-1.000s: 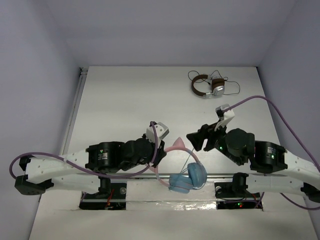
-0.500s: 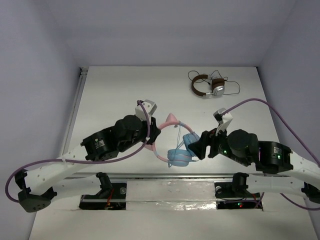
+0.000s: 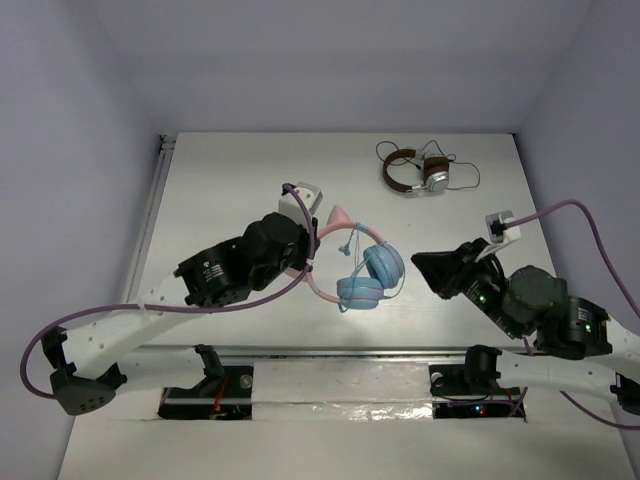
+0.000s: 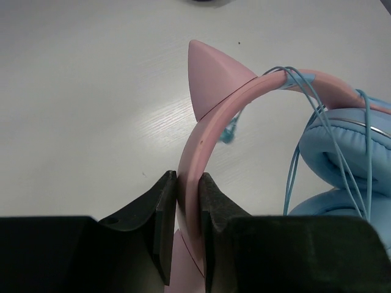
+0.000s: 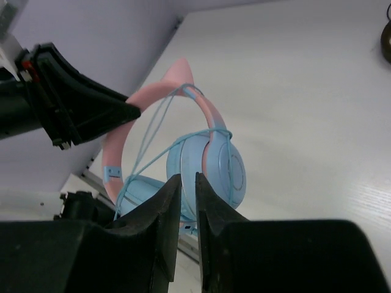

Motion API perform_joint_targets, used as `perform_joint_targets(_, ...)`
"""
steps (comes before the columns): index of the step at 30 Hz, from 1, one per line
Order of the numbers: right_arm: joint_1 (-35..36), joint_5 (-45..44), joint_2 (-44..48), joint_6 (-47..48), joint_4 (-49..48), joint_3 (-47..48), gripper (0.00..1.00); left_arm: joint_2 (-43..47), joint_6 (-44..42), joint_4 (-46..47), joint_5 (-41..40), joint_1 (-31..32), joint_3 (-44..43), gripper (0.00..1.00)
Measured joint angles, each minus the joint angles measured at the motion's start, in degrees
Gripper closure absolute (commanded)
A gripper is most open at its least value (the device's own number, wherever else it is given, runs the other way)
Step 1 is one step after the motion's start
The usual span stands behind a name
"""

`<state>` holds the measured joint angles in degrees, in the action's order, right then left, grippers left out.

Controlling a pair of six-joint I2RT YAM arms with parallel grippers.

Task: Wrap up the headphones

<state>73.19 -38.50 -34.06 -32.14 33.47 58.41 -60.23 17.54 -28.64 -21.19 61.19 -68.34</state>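
Left arm is stretching out over the counter (image 3: 230, 180), its left gripper (image 4: 186, 183) clenching the pink headband (image 4: 208, 122) and holding the headphones (image 3: 365, 270) up mid-counter, the cable (image 5: 153, 131) looping over band and cups. The right gripper (image 5: 187, 183) is pointing at them from nearby, jaws almost together. It is not grasping anything.

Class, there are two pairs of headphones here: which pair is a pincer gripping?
The pink-and-blue cat-ear headphones, clamped at the headband by the left pincer; the brown-and-silver headphones lie untouched.
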Motion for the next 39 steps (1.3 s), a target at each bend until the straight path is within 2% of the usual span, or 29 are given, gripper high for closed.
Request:
perform_joint_targets(3,0.0,-1.7,2.7,1.0,-3.5,-2.5,0.78,0.3,-0.3,1.9,-1.2,-0.2,1.1,1.00)
perform_joint_targets(8,0.0,-2.5,3.4,1.9,-5.6,-4.6,0.75,2.9,0.2,7.2,-3.7,1.2,8.1,1.00)
perform_joint_targets(16,0.0,-2.4,5.3,3.0,-7.7,-6.3,0.66,2.5,2.5,14.1,-9.2,10.8,16.8,1.00)
perform_joint_targets(21,0.0,-2.0,7.1,3.7,-9.1,-8.1,0.62,1.4,6.3,21.4,-10.4,13.3,23.9,1.00)
perform_joint_targets(26,0.0,-1.9,7.4,3.8,-9.6,-8.5,0.60,-0.9,8.9,26.5,-11.5,13.4,28.3,1.00)
perform_joint_targets(31,0.0,-1.6,6.6,3.8,-11.0,-8.8,0.60,-6.1,10.3,30.8,-12.0,11.9,28.5,1.00)
perform_joint_targets(39,0.0,-1.5,0.7,4.2,-15.3,-11.5,0.60,-12.6,10.7,40.0,-8.1,2.1,30.1,1.00)
